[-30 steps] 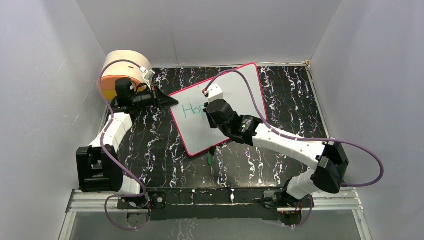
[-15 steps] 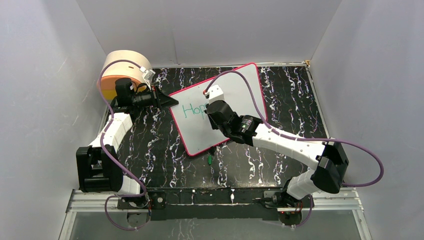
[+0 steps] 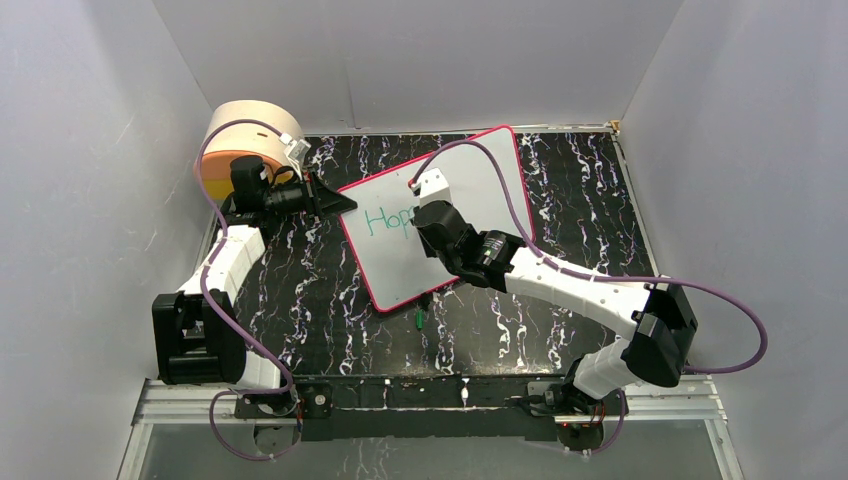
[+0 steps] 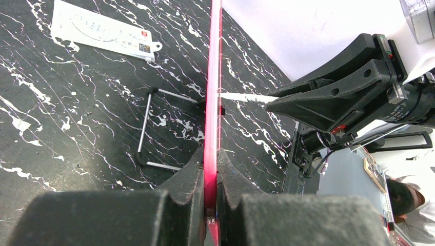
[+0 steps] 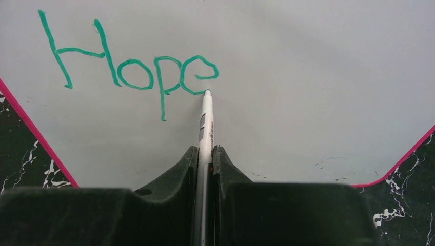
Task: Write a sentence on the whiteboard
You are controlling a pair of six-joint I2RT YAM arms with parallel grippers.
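The whiteboard [image 3: 480, 180], white with a pink-red rim, is propped up at a tilt in the middle of the table. My left gripper [image 3: 340, 203] is shut on its left rim; the left wrist view shows the rim [image 4: 212, 77] edge-on between the jaws of the left gripper [image 4: 210, 154]. My right gripper [image 5: 205, 151] is shut on a white pen [image 5: 206, 118]. The pen tip touches the board [image 5: 308, 77] just below the "e" of the teal-green word "Hope" [image 5: 131, 66]. From above, the right wrist [image 3: 440, 225] covers the end of the word [image 3: 385, 220].
A green pen cap [image 3: 420, 320] lies on the black marbled table below the board. A round tan container [image 3: 245, 140] stands at the back left. A small white printed card [image 4: 102, 31] and a bent wire stand [image 4: 149, 123] lie behind the board.
My right gripper has shifted slightly to the right along the board and the writing has grown from "Hop" to "Hope". The left arm and the board have not moved.
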